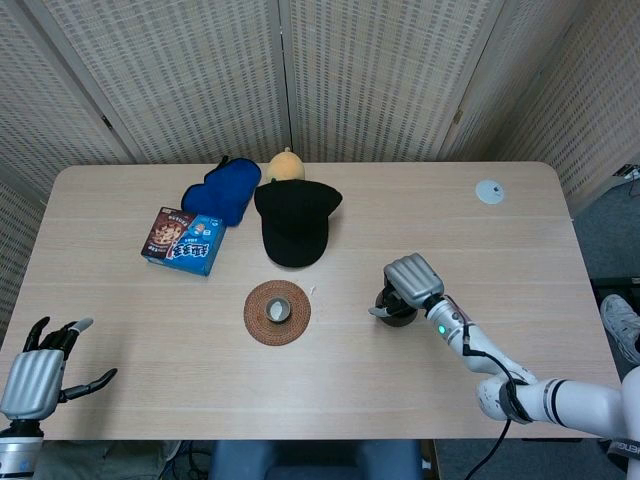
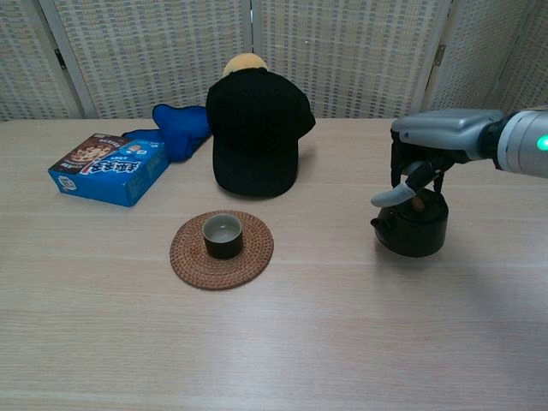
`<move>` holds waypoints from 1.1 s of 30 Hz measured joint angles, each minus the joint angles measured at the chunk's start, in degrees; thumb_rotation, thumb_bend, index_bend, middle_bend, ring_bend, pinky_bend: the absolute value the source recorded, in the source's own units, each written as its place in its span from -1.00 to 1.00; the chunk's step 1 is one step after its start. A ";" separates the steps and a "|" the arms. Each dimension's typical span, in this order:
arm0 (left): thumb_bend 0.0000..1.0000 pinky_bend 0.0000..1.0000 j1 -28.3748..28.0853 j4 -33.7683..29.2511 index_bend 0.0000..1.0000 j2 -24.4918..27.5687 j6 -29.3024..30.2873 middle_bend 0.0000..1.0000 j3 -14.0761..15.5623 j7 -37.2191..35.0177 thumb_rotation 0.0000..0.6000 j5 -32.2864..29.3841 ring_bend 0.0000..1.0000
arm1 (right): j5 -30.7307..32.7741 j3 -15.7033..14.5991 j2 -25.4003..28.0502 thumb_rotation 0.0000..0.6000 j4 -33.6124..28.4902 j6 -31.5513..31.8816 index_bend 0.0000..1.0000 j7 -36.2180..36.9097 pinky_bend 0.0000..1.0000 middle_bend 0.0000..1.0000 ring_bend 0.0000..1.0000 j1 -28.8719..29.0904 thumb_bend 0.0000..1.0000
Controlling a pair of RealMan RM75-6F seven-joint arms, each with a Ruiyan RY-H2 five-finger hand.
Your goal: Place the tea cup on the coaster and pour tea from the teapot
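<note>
Just above table right of coaster (image 2: 222, 249), right hand (image 2: 422, 154) gripping teapot (image 2: 415, 227), left hand (image 1: 35, 370) spread

Small dark tea cup (image 2: 222, 235) upright at centre of round woven coaster (image 2: 185, 255) — left of frame centre. Black teapot (image 2: 417, 225) upright just above the tabletop at right — spout toward the cup, well apart.

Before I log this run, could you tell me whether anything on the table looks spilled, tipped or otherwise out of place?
Nothing stands out. The tea cup stands upright, centred on the coaster, and the teapot hangs level just above the table under the right hand. No spill is visible around either.
</note>
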 measured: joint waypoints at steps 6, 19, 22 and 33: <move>-0.88 -0.90 -0.03 -0.08 -0.63 -0.11 -0.10 -0.54 0.13 0.12 -0.62 -0.05 -0.41 | -1.04 -0.39 -1.47 -0.08 1.89 0.21 1.00 -0.56 0.23 1.00 1.00 -0.78 -1.00; -0.88 -0.91 -0.05 0.10 -0.62 -0.31 -0.12 -0.54 0.36 -0.13 -0.64 -0.02 -0.41 | -1.30 -0.50 -3.35 -0.08 3.79 0.30 1.00 -1.69 0.17 1.00 0.99 -2.18 -1.00; -0.88 -0.91 -0.09 0.18 -0.62 -0.34 -0.17 -0.54 0.36 -0.20 -0.63 -0.06 -0.41 | -1.44 -0.49 -3.67 -0.08 4.12 0.24 1.00 -1.73 0.08 1.00 0.98 -2.47 -1.00; -0.88 -0.91 -0.22 0.45 -0.63 -0.48 -0.41 -0.53 0.37 -0.30 -0.63 -0.27 -0.41 | -1.75 -0.29 -4.33 -0.08 4.97 -1.01 1.00 -1.32 -0.34 1.00 0.91 -3.00 -1.00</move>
